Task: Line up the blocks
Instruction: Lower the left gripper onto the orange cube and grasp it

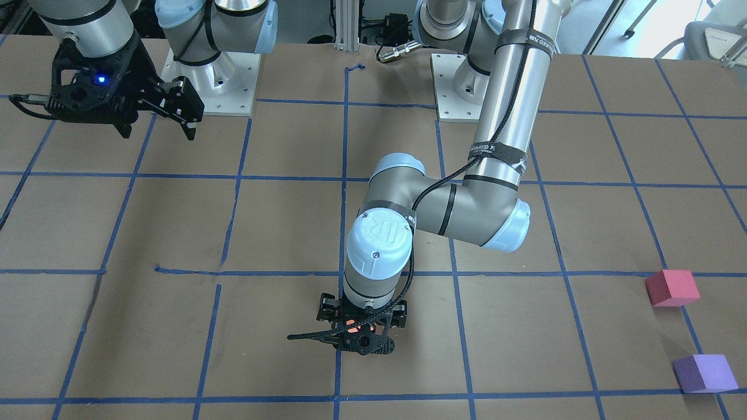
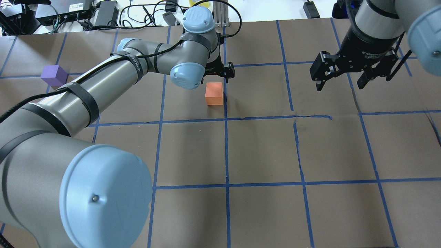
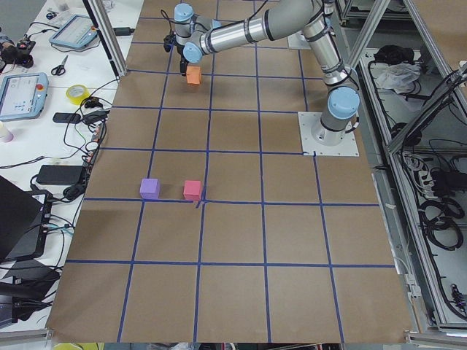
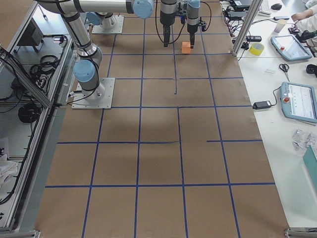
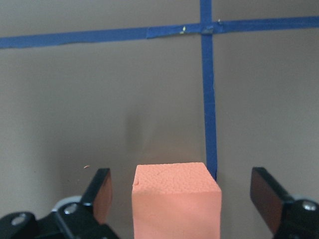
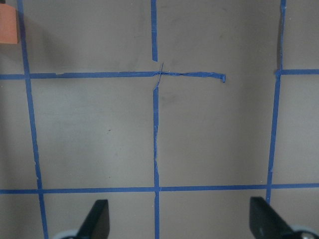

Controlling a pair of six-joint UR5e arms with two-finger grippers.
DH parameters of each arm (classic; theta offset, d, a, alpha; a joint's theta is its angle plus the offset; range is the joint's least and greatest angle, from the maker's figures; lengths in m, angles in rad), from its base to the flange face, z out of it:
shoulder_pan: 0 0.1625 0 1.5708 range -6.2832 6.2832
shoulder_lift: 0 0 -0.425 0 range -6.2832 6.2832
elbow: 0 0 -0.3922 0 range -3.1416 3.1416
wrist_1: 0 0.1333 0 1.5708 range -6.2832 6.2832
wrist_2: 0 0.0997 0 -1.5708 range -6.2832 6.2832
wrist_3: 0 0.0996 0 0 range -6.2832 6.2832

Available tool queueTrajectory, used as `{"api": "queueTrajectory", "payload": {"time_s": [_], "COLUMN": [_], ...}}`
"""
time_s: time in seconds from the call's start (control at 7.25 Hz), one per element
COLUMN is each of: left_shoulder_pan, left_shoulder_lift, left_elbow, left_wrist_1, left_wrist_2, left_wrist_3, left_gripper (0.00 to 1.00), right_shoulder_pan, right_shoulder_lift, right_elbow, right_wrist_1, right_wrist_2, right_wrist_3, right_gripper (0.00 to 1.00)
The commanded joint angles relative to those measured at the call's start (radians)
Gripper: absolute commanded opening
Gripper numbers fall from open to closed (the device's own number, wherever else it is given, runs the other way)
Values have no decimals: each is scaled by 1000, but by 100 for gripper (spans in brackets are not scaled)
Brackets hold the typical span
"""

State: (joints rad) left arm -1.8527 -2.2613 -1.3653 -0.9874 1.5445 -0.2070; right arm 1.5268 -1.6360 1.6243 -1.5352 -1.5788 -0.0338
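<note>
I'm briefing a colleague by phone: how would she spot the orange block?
Follow the left arm over the gridded table to the left gripper. The orange block sits between its open fingers, beside a tape line; the pink-red block and purple block lie far off.

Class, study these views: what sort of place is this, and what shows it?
Most likely a robotics research lab: the left arm and right arm are bolted to a paper-covered table gridded with blue tape, and teach pendants lie on the white side bench.
</note>
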Motion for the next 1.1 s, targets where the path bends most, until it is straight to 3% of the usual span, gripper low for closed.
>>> {"api": "queueTrajectory", "payload": {"time_s": [0.0, 0.41, 0.55, 0.69, 0.83, 0.97], "left_shoulder_pan": [-2, -2, -2, -2, -2, 0], "left_shoulder_lift": [-12, -30, -30, -27, -15, -9], "left_elbow": [-3, -11, -12, -14, -17, -9], "left_wrist_1": [-19, -24, -24, -22, -23, -24], "left_wrist_2": [0, 6, 9, 8, 9, 9], "left_wrist_3": [-10, -2, 0, -8, -14, -12], "left_gripper": [100, 99, 65, 39, 17, 13], "right_shoulder_pan": [21, 42, 42, 42, 42, 42], "right_shoulder_lift": [-16, -19, -21, -19, -19, -18], "right_elbow": [5, 8, 8, 9, 9, 9], "right_wrist_1": [0, 3, 3, 3, 1, 1], "right_wrist_2": [2, -12, -12, -12, -13, -17], "right_wrist_3": [2, 0, -8, -6, -6, -6], "right_gripper": [100, 100, 100, 100, 100, 100]}}
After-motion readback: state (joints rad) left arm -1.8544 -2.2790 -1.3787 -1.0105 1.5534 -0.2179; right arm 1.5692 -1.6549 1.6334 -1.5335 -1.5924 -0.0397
